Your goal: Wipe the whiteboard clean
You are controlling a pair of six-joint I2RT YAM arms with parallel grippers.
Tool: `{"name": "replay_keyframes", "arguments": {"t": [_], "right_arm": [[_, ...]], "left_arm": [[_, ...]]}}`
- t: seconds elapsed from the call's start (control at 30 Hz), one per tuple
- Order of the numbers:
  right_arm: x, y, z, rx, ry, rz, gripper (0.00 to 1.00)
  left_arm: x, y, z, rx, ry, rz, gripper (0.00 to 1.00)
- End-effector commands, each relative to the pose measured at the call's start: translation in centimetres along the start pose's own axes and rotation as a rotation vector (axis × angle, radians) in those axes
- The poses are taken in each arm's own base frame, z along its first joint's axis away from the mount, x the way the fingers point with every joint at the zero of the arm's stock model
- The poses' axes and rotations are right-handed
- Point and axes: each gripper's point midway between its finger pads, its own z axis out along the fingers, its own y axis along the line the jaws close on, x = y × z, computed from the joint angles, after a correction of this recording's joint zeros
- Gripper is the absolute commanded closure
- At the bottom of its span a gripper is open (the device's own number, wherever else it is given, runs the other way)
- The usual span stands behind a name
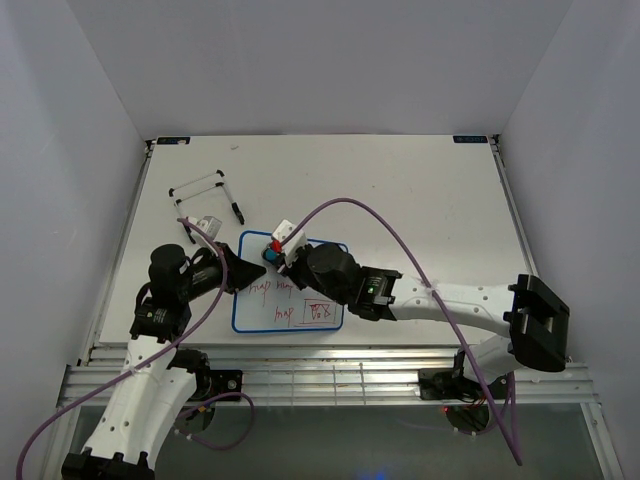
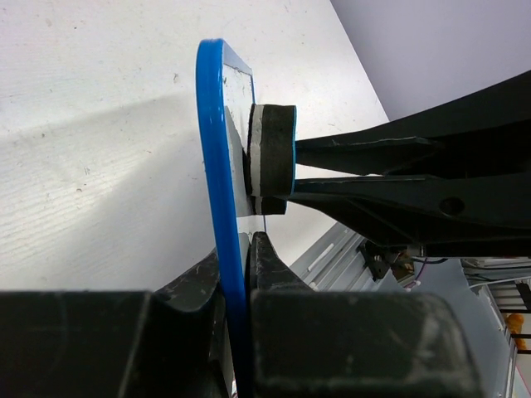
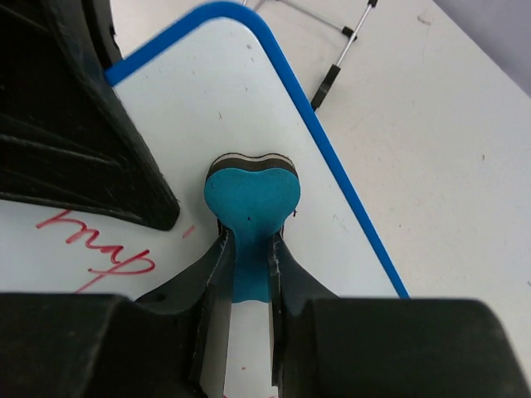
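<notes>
The whiteboard (image 1: 262,310) is held up above the table (image 1: 420,210), with red writing (image 3: 99,249) across its near part. The left gripper (image 1: 250,272) clamps the board's left edge, its jaws pinching the blue frame. A blue eraser (image 3: 250,195) presses on the board's surface near its far left corner, pinched between the right gripper's (image 3: 247,249) jaws. A wire stand (image 1: 205,195) sits beyond that corner.

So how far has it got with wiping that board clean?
Not far yet, I'd guess. Done: the left gripper is clamped on the edge of the whiteboard, and the corner around the eraser looks bare. In hand: the right gripper holds the blue eraser pressed onto the board. Left: red writing across the middle and lower part, not yet wiped.
</notes>
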Motion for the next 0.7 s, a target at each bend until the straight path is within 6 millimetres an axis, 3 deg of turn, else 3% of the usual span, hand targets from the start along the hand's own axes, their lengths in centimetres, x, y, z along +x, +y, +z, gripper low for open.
{"name": "replay_keyframes", "arguments": {"t": [0.0, 0.13, 0.37, 0.67], "right_arm": [[9.4, -0.2, -0.9, 0.020, 0.275, 0.010, 0.92], [11.4, 1.2, -1.7, -0.028, 0.310, 0.081, 0.92], [9.3, 4.4, -1.3, -0.085, 0.281, 0.099, 0.92], [10.5, 6.8, -2.7, -0.111, 0.317, 0.111, 0.92]], "left_arm": [[-0.6, -4.8, -1.0, 0.226, -0.009, 0.203, 1.00], [-0.6, -4.7, -1.0, 0.217, -0.011, 0.197, 1.00], [-0.7, -4.5, -0.9, 0.208, -0.013, 0.194, 1.00], [-0.9, -4.4, -1.0, 0.194, -0.024, 0.195, 1.00]]}}
